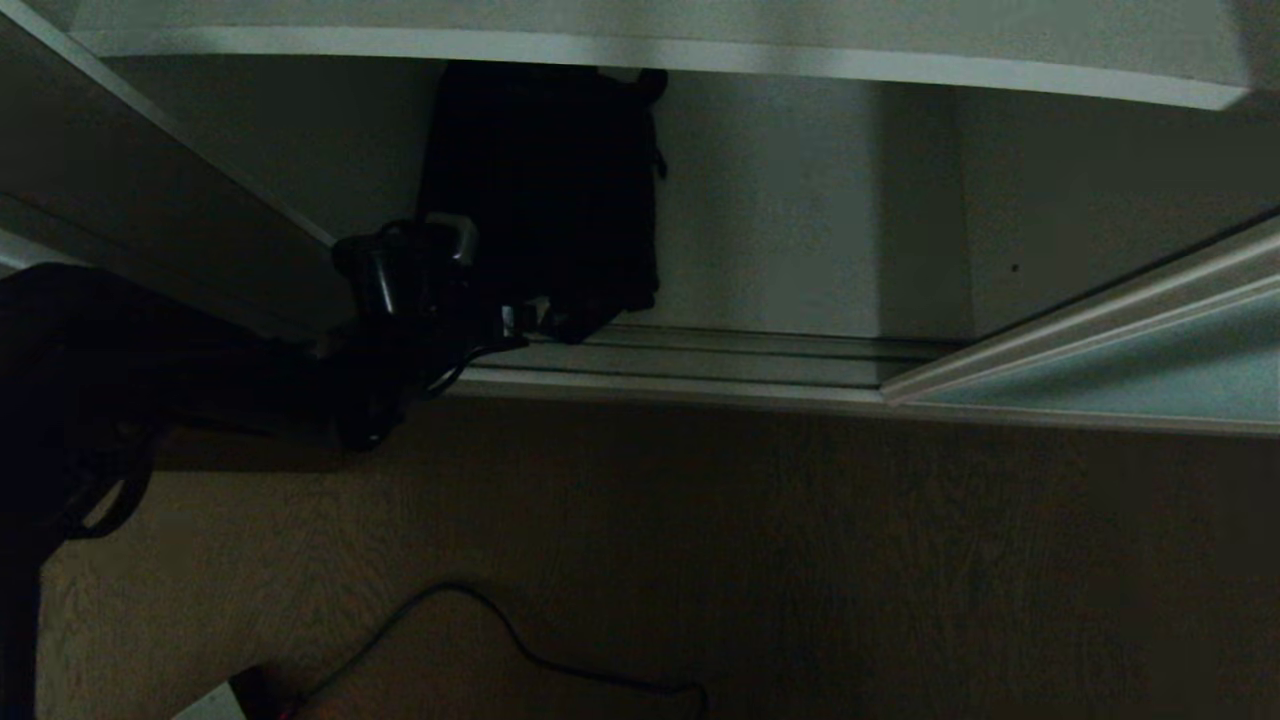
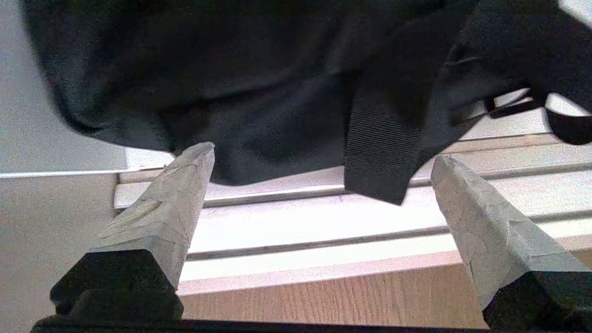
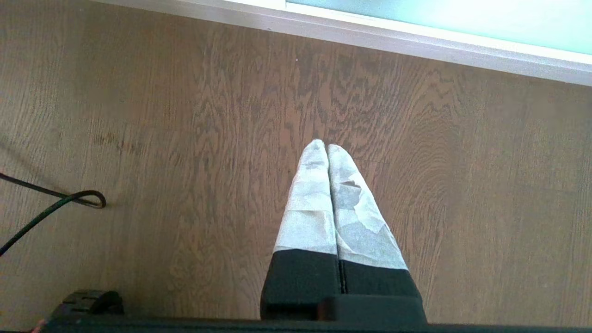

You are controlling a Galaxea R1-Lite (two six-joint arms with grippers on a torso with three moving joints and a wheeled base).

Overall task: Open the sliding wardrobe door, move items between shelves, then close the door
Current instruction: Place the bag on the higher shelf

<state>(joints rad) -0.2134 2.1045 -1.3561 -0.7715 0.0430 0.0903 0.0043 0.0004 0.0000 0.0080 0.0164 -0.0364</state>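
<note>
The sliding wardrobe door (image 1: 1130, 360) stands pushed to the right, leaving the compartment open. An all-black fabric bag (image 1: 545, 190) stands at the left of the lowest compartment, under a pale shelf (image 1: 700, 55). My left gripper (image 1: 535, 322) reaches in low over the floor track, just in front of the bag's bottom edge. In the left wrist view the gripper (image 2: 323, 152) is open, and the bag (image 2: 231, 83) and its hanging strap (image 2: 379, 152) lie just beyond the fingertips (image 2: 185, 194), not gripped. My right gripper (image 3: 327, 147) hangs shut and empty over the wooden floor.
The ribbed silver floor track (image 1: 700, 355) runs along the wardrobe's front edge. A pale side panel (image 1: 150, 190) closes the compartment on the left. A black cable (image 1: 520, 640) lies on the wooden floor (image 1: 800, 560), and shows as a cable loop (image 3: 55, 203) in the right wrist view.
</note>
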